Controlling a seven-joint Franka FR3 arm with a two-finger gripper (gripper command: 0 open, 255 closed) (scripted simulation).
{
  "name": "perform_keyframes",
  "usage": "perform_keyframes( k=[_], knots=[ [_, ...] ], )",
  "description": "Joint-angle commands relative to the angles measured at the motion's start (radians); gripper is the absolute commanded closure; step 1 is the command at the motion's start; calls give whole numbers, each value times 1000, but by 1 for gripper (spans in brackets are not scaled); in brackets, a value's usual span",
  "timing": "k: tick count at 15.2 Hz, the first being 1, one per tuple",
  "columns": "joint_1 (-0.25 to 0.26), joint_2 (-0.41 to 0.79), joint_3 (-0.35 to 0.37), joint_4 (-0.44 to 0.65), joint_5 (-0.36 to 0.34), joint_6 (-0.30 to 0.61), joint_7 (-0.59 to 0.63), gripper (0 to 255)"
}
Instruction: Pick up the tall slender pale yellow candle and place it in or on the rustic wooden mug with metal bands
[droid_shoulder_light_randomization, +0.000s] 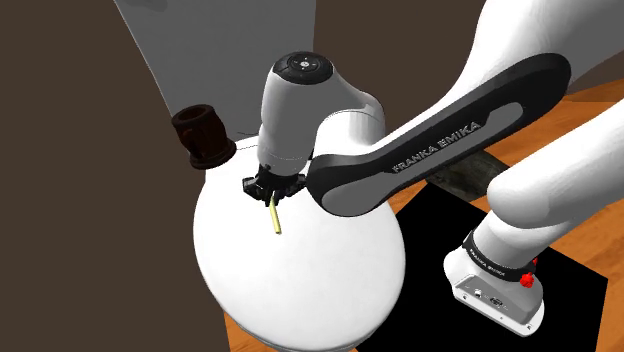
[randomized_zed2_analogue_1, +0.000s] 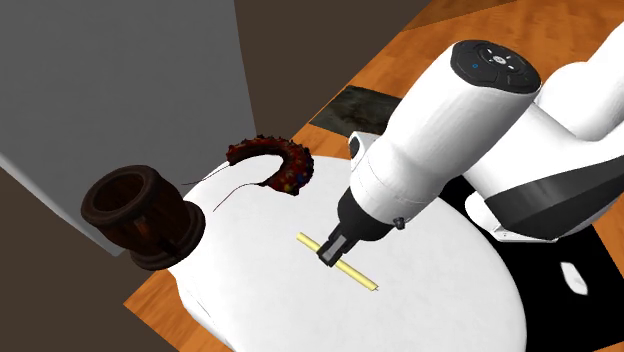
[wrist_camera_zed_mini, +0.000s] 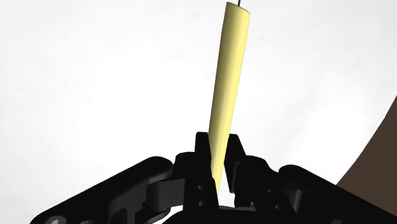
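Pincer grips candle above round white table on wooden floor.

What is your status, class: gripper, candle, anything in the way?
Gripper shut on candle. Candle low at white table, not yet at mug. Dark ring beside mug; path looks clear.

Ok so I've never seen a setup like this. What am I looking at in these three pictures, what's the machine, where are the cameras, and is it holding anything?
It is a white robot arm ending in a black two-finger gripper. Two pictures look down on it from cameras standing nearby; the third comes from a camera on the hand itself, looking along the gripper. On the round white table stand a dark brown mug at its edge and a dark ring-shaped thing. The gripper is shut on a slim pale yellow candle.
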Motion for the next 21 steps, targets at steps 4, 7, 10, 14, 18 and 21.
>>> perform_keyframes(
  k=[4,7,10,14,18,21],
  knots=[
    [74,-54,-83,29,61,-78,-56,255],
    [104,-82,-121,48,85,-123,-81,255],
    [127,-107,-154,70,104,-168,-101,255],
    [149,-136,-191,101,120,-227,-122,255],
    [165,-161,-222,135,131,-285,-139,255],
    [173,-176,-243,163,135,-327,-150,255]
  ],
)
